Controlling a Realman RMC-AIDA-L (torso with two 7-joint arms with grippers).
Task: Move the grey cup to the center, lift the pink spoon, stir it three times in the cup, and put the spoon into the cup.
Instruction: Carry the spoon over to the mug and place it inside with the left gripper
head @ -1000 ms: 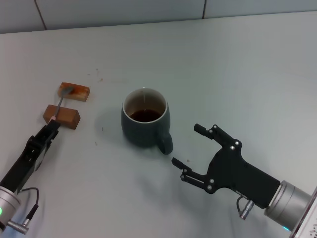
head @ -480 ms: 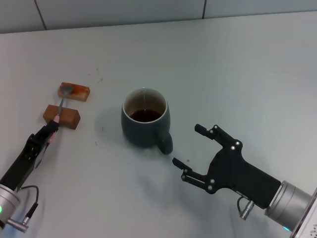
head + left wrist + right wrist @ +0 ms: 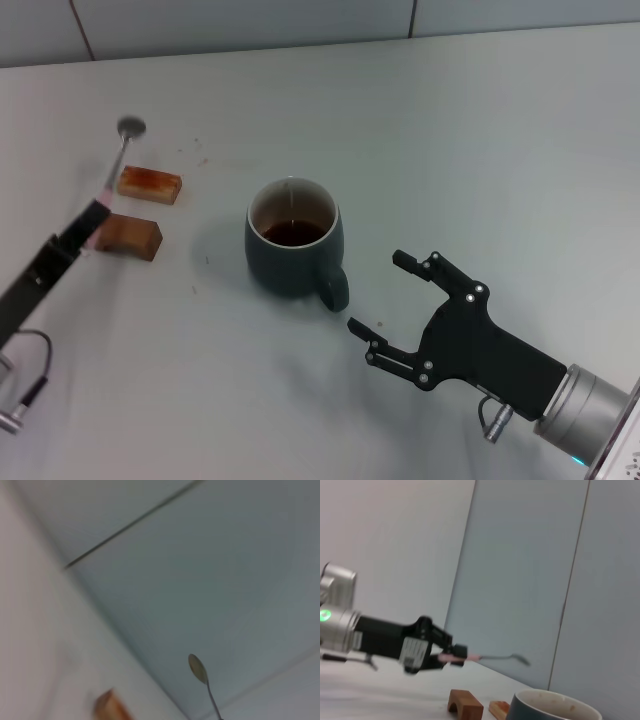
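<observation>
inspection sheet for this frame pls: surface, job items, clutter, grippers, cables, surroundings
Surface: pale table, a few small specks beyond the blocks.
Grey cup: upright mid-table, dark liquid inside, handle toward the right gripper.
Pink spoon: held clear of the table, handle end in the left gripper, bowl pointing away from it.
Clutter: two brown blocks to the cup's left, nothing resting on them.
Left gripper: shut on the pink spoon, above the nearer block.
Right gripper: open, holding nothing, near the cup's handle, apart from it.
Cables: one looped by the left arm's wrist, a short one under the right wrist.
Surroundings: panelled wall behind the table.
</observation>
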